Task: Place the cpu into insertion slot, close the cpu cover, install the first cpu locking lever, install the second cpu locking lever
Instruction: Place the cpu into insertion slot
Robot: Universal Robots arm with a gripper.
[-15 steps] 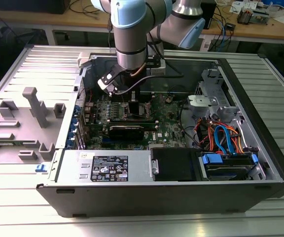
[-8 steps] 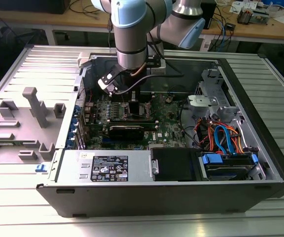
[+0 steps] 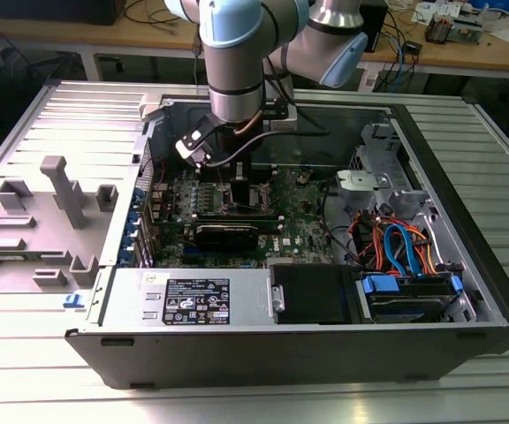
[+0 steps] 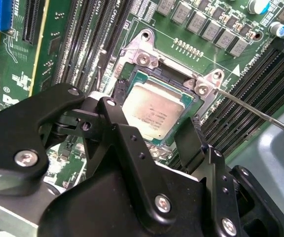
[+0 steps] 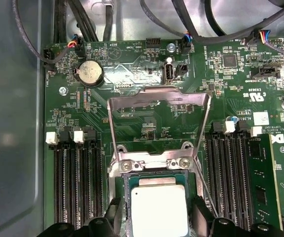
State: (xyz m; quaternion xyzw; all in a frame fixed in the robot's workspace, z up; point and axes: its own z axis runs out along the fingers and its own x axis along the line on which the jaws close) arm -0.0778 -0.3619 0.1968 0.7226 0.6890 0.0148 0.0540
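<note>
Cpu (image 5: 159, 207) being shown seated flat in insertion slot (image 5: 125, 195), near middle of circuit board (image 5: 147, 64), flanked by memory slots (image 5: 75, 187); placing step judged done. Gripper (image 4: 149, 121) being held low over chip; claw being kept wide, fingers (image 4: 189, 143) straddling chip, nothing being gripped. Cpu cover (image 5: 159, 95) being shown raised on hinge, not yet closed; one locking lever (image 4: 260, 111) being shown unlatched, angled off toward board edge; cover and both levers judged outstanding.
</note>
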